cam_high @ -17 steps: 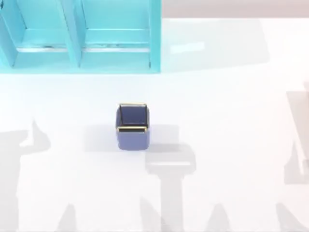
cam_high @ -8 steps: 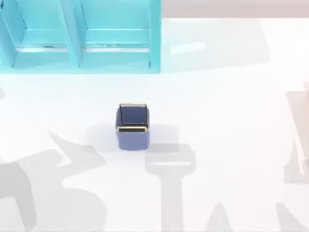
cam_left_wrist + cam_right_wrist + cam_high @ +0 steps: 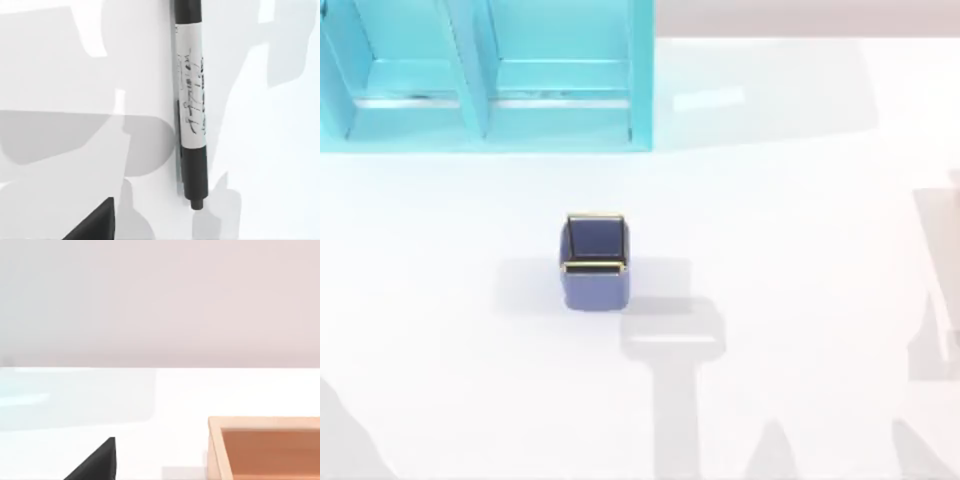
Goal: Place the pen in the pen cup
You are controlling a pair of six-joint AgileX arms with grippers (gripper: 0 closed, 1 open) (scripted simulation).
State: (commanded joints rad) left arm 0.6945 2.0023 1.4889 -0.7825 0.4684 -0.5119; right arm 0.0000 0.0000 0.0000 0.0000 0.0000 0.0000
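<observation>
The pen cup (image 3: 595,288), a small square blue-purple cup with a gold rim, stands upright a little left of the table's middle in the top view. The pen (image 3: 190,100) lies flat on the white table in the left wrist view; it is black at both ends, with a white scribbled label around its middle. A dark corner of my left gripper (image 3: 95,225) pokes in at that picture's edge, apart from the pen and not touching it. A like dark corner of my right gripper (image 3: 95,462) hangs over bare table in the right wrist view.
A big turquoise shelf unit (image 3: 485,75) fills the table's back left. An open orange-brown box (image 3: 265,447) sits on the table in the right wrist view. Grey arm shadows fall along the front and right of the table.
The arm shadow on the table's left swelled, then drew back toward the front left corner. The pen cup has not moved.
</observation>
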